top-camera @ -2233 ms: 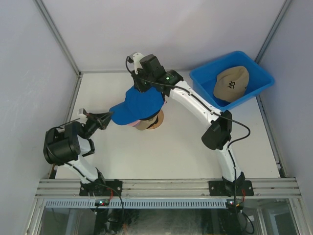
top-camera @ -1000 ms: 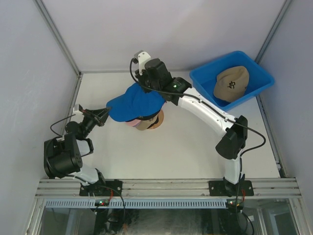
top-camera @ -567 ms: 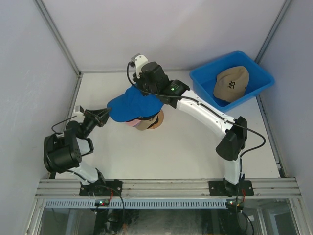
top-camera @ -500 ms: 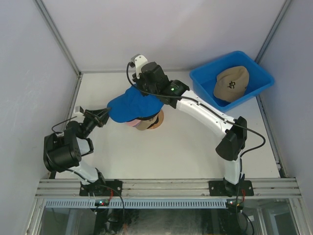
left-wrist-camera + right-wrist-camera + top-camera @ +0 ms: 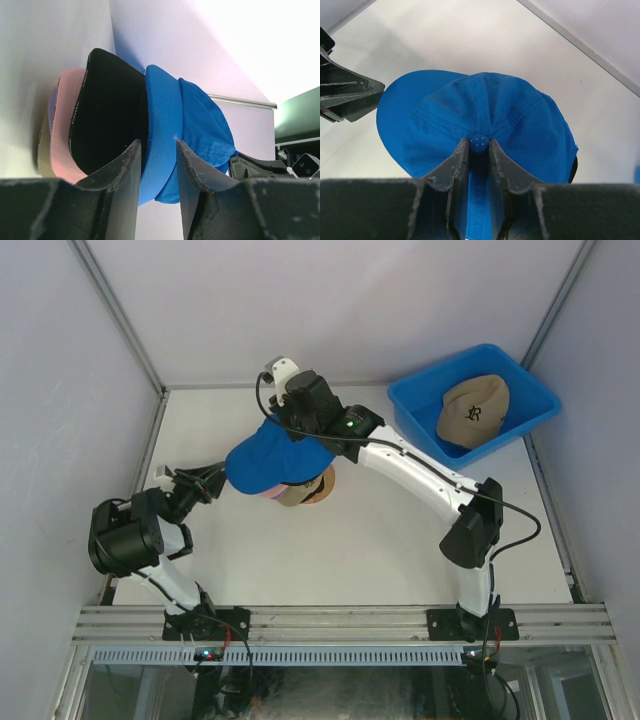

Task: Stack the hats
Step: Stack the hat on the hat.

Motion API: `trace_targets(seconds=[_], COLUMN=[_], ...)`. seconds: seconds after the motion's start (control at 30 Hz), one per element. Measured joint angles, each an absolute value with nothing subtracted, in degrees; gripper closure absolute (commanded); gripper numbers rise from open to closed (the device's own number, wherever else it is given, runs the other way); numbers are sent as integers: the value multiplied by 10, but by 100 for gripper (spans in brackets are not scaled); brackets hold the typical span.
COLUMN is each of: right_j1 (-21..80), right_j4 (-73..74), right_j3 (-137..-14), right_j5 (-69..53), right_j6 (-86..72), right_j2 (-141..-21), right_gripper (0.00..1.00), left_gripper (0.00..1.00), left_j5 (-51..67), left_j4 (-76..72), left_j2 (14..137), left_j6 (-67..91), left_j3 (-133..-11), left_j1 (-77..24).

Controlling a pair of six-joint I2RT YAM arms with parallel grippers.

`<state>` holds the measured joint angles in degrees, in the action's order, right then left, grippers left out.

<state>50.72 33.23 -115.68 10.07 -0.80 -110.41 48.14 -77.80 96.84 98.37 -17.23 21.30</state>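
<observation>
Right hand [image 5: 479, 143] pinches the blue cap [image 5: 520, 120] by its crown; left hand [image 5: 157, 146], parted at the brim, may drag it askew.

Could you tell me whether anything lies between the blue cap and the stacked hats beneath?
Nothing visible does: the blue cap lies brim over brim on top of the black cap, its crown pinched by the right gripper.

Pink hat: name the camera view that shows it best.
The left wrist view: the pink hat shows its brim edge-on, stacked against the black hat. The top external view gives only a sliver of it under the blue hat. The right wrist view hides it entirely; the blue hat covers the stack.
</observation>
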Motion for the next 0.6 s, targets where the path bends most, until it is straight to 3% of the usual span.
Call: trace_targets(seconds=[0.3, 0.6], right_j1=[508, 508], right_j4=[338, 351], right_j3=[-1157, -1180], right_j5=[104, 104], right_j6=[-11, -15], right_j2=[-1122, -1130], right_gripper=[74, 58], left_gripper=[60, 57], left_j5=[453, 386], left_j4=[-692, -312], left_j2=[954, 780], left_j6=[947, 750], left_j3=[-165, -200], left_j1=[213, 214])
